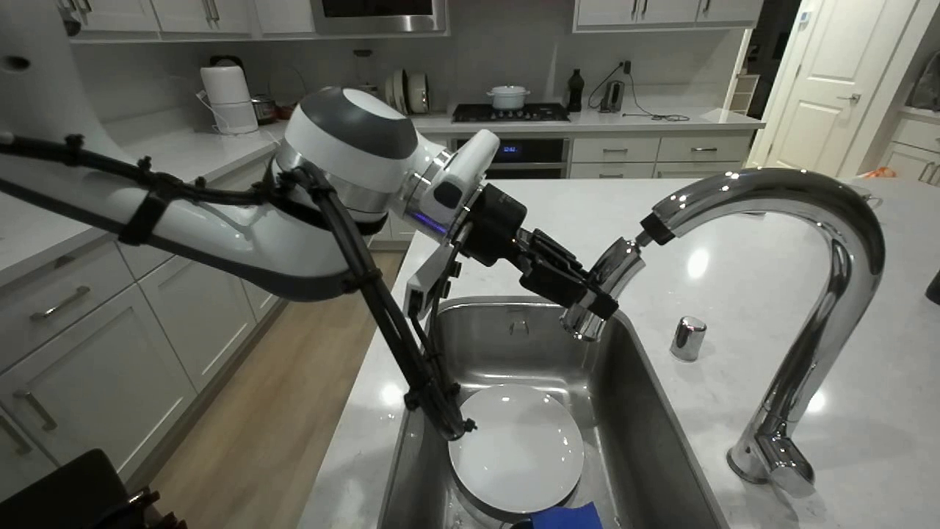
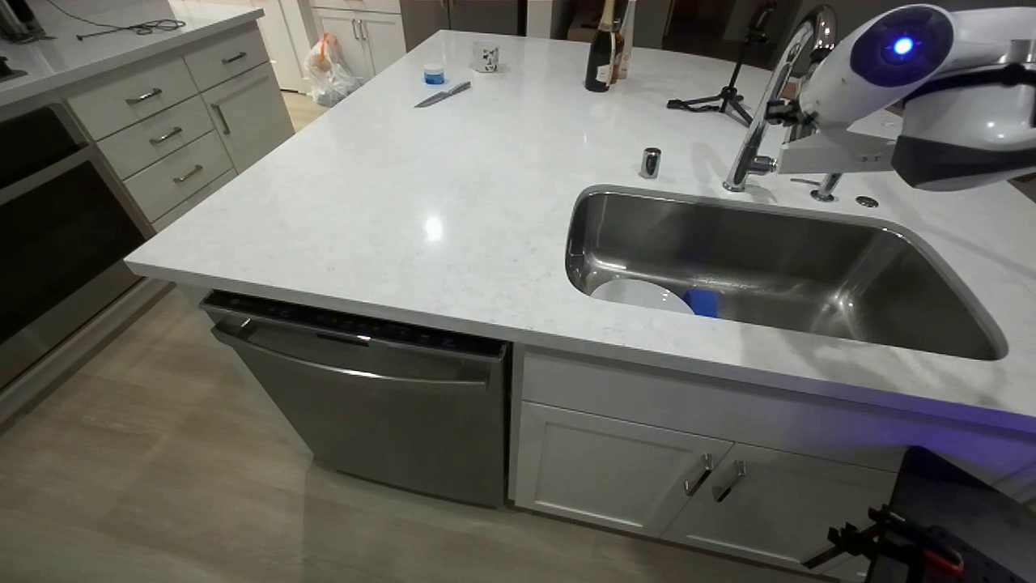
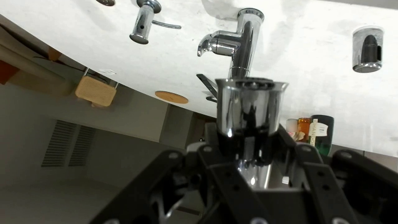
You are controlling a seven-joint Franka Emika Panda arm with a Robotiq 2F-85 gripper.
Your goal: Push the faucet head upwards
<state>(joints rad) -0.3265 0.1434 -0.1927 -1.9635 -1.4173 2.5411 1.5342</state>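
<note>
The faucet head (image 1: 618, 263) is a short chrome cylinder. In an exterior view it hangs tilted over the far end of the sink, apart from the arched chrome gooseneck (image 1: 859, 257), with a thin dark hose piece showing between them. My gripper (image 1: 598, 292) has its black fingers around the head's middle. In the wrist view the faucet head (image 3: 249, 107) stands between the fingertips (image 3: 247, 135), which appear to touch it on both sides. In an exterior view the neck (image 2: 761, 121) shows beside the arm, and the head is mostly hidden, but the gripper's black fingertips show by the neck.
The steel sink (image 1: 650, 411) holds a white plate (image 1: 518, 448) and a blue item (image 1: 565, 516). A small chrome knob (image 1: 689, 338) stands on the counter between sink and neck. A soap dispenser (image 3: 143, 23), tripod (image 2: 728, 101) and bottles (image 2: 603, 61) stand around the faucet.
</note>
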